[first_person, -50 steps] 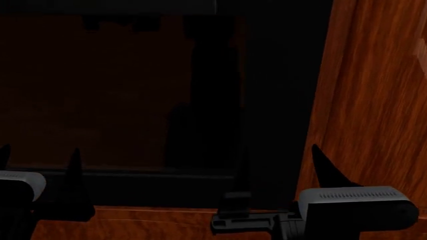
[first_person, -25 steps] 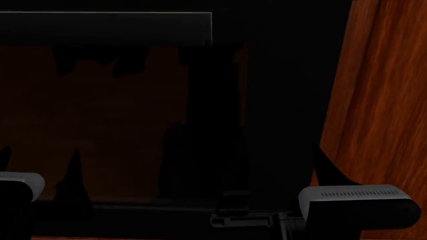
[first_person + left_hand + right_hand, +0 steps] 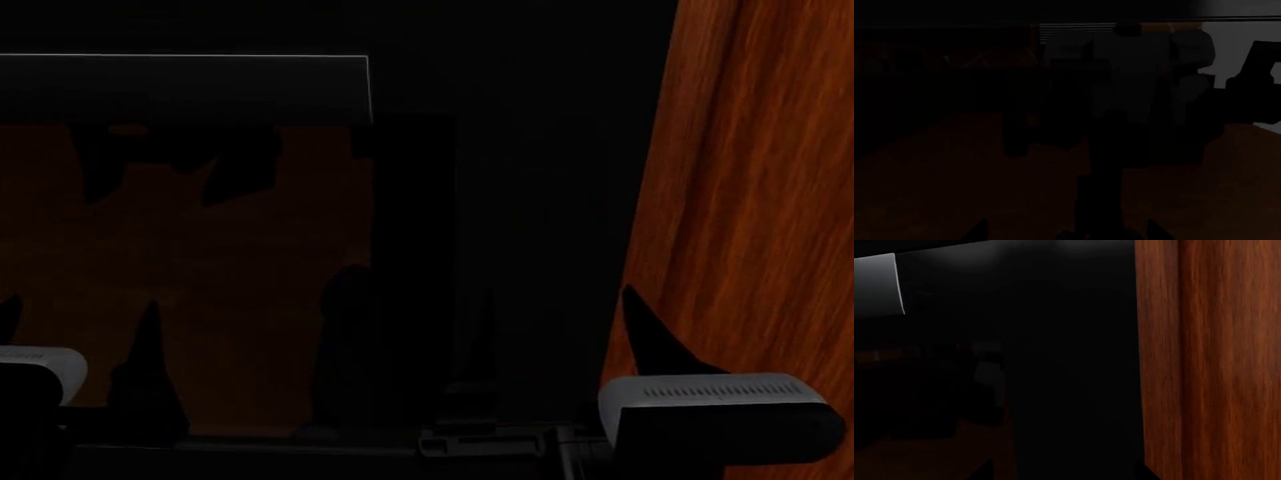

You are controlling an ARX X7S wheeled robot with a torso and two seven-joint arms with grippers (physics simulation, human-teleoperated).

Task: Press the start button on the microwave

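Observation:
The black microwave fills the head view. Its glossy glass door [image 3: 200,260] reflects the robot, and its plain black control strip [image 3: 547,220] stands to the right of the door. No separate start button can be made out. My right gripper [image 3: 554,325] is open and empty, with one fingertip [image 3: 638,320] at the strip's right edge. In the right wrist view the control strip [image 3: 1067,365] is straight ahead of the right gripper [image 3: 1064,466]. My left gripper [image 3: 78,320] is open and empty in front of the door. It also shows in the left wrist view [image 3: 1067,231], facing the door [image 3: 954,165].
A reddish-brown wood cabinet panel [image 3: 761,200] stands right beside the microwave; it also shows in the right wrist view [image 3: 1207,360]. A pale band [image 3: 187,85] crosses the top of the door glass.
The microwave has slid down in the head view, and the wood ledge below it has dropped out of sight. Both grippers keep their places and stay open.

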